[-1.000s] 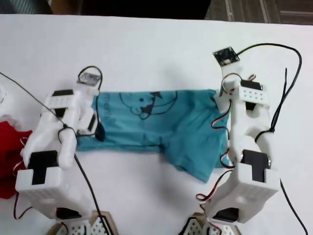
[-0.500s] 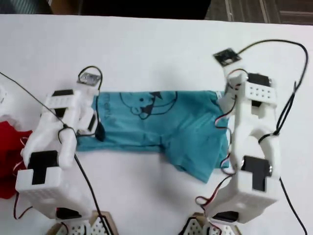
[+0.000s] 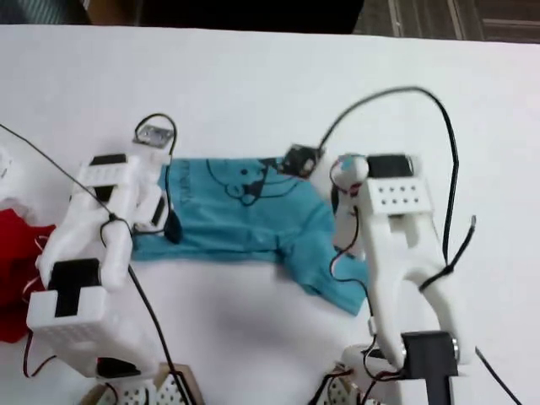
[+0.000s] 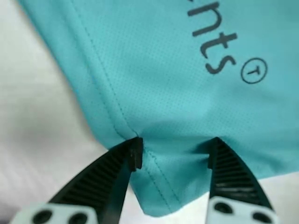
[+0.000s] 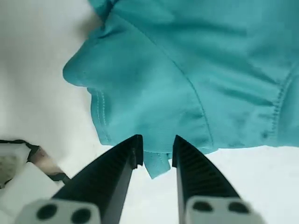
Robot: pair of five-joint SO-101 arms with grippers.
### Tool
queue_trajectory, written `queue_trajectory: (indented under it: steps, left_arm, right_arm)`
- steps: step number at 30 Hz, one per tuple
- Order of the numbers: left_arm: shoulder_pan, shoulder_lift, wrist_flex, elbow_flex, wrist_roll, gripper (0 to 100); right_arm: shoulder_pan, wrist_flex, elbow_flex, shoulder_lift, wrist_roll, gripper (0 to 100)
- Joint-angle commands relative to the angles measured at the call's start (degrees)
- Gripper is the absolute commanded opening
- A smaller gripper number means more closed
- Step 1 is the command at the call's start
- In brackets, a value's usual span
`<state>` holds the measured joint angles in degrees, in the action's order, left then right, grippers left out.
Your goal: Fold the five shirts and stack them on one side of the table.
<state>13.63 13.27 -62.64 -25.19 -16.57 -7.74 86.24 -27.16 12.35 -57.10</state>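
Observation:
A teal shirt (image 3: 245,219) with a dark cartoon print lies across the middle of the white table (image 3: 253,84). At the shirt's left end, my left gripper (image 3: 160,215) stands open, its fingertips (image 4: 134,154) pressing on the hemmed corner (image 4: 159,196). My right gripper (image 3: 333,194) is shut on the shirt's right end and holds it raised over the cloth. In the right wrist view the teal fabric (image 5: 187,70) hangs bunched from between the right gripper's (image 5: 156,151) fingers.
A red garment (image 3: 13,270) lies crumpled at the table's left edge beside the left arm's base. A black cable (image 3: 396,93) loops above the right arm. The table's far edge runs along the back.
The right arm has swung left from the shirt's right edge toward the middle, pulling that end of the teal shirt with it. The left arm has kept still.

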Motion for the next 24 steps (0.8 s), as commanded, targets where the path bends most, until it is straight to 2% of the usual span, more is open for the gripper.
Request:
queue_trajectory:
  steps: [1, 5, 7, 14, 24]
  left_arm:
    - [0.1, 1.7, 0.9, 2.2, 0.4, 26]
    - [0.1, 1.7, 0.9, 2.3, 0.4, 26]
    - [0.1, 1.7, 0.9, 2.3, 0.4, 26]
    - [0.1, 1.7, 0.9, 2.3, 0.4, 26]
    - [0.1, 1.5, 0.9, 2.0, 0.4, 26]
  right_arm:
    - [4.6, -11.3, -8.4, 3.0, 2.5, 11.3]
    - [7.9, -24.0, -16.2, 3.0, 20.4, 11.4]
    - [7.3, -26.1, -18.2, 3.0, 25.5, 11.5]
    - [3.4, -26.9, -19.3, 1.4, 25.9, 11.3]
    - [9.0, -31.5, -18.2, -3.7, 25.8, 11.3]
